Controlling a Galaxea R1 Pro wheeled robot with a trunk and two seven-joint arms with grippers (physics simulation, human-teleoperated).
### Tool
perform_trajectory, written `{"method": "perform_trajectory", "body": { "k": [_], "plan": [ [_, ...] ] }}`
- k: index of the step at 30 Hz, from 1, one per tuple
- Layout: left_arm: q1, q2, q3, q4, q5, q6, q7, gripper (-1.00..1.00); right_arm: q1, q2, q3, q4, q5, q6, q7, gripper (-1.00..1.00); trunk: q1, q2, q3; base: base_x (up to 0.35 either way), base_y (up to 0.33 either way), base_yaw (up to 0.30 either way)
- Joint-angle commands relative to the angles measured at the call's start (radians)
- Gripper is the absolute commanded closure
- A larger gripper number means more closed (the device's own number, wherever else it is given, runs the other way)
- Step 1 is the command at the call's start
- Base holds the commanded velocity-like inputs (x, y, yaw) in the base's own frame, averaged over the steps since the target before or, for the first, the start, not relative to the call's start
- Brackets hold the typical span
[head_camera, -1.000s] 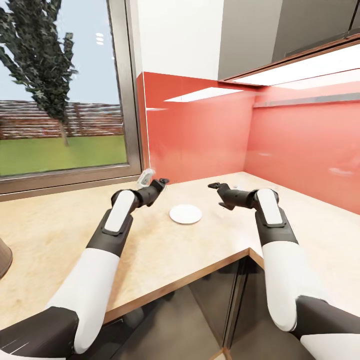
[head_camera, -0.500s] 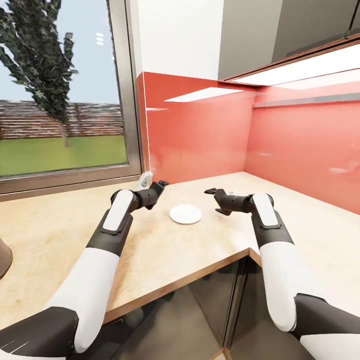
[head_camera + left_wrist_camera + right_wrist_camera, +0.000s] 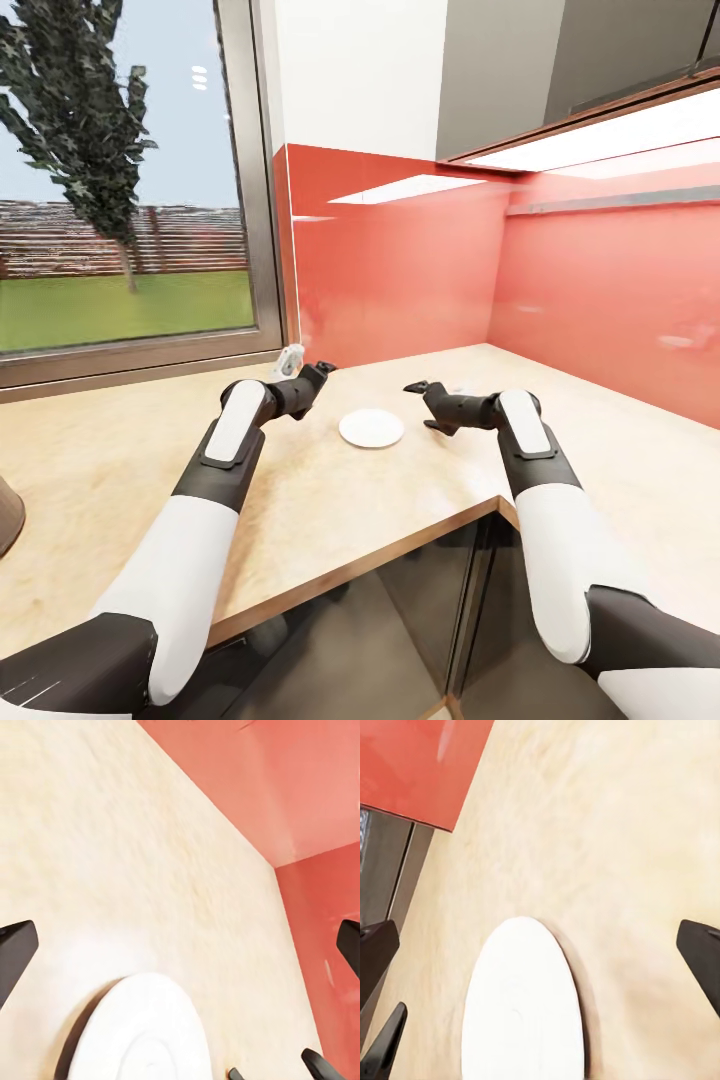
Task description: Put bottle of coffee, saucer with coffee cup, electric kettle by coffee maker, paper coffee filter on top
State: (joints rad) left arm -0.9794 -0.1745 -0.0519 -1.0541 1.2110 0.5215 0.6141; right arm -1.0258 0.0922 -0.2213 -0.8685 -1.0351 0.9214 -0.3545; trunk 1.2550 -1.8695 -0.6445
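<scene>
While both jaws stand spread, left gripper [image 3: 306,370] and right gripper [image 3: 420,405] flank the round white saucer [image 3: 371,428] on the matte beige kitchen countertop [image 3: 400,480] below glossy red backsplash [image 3: 420,270].

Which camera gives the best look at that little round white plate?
The head view: the small flat round white saucer shows whole on the beige countertop. Both wrist views show it close but cut off.

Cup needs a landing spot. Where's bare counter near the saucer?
Bare countertop lies between the saucer and the front edge, and behind it toward the red backsplash. Its sides are crowded: left hand, right hand.
</scene>
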Motion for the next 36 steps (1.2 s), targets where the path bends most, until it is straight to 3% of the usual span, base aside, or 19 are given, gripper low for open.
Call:
{"method": "perform_trajectory", "body": {
  "k": [1,15,17,36],
  "plan": [
    [-0.001,0.000,0.000,-0.001,0.009,0.000,0.009,-1.00,0.000,0.001,-0.003,0.000,-0.006,0.007,-0.014,-1.00,0.000,0.000,-0.001,0.000,0.000,0.000],
    [-0.001,0.000,0.011,0.019,0.009,0.000,0.003,-1.00,0.000,0.017,-0.002,0.000,-0.006,0.008,-0.014,-1.00,0.000,0.000,-0.001,0.000,0.000,0.000],
    [-0.001,0.000,0.013,0.037,0.009,0.000,0.000,-1.00,0.000,0.029,-0.001,0.000,-0.006,0.009,-0.014,-1.00,0.000,0.000,-0.001,0.000,0.000,0.000],
    [-0.001,0.000,0.014,0.044,0.009,0.001,0.000,-1.00,0.000,0.040,0.002,0.003,-0.006,0.010,-0.014,-1.00,0.000,0.000,-0.001,-0.048,0.000,0.000]
  ]
}}
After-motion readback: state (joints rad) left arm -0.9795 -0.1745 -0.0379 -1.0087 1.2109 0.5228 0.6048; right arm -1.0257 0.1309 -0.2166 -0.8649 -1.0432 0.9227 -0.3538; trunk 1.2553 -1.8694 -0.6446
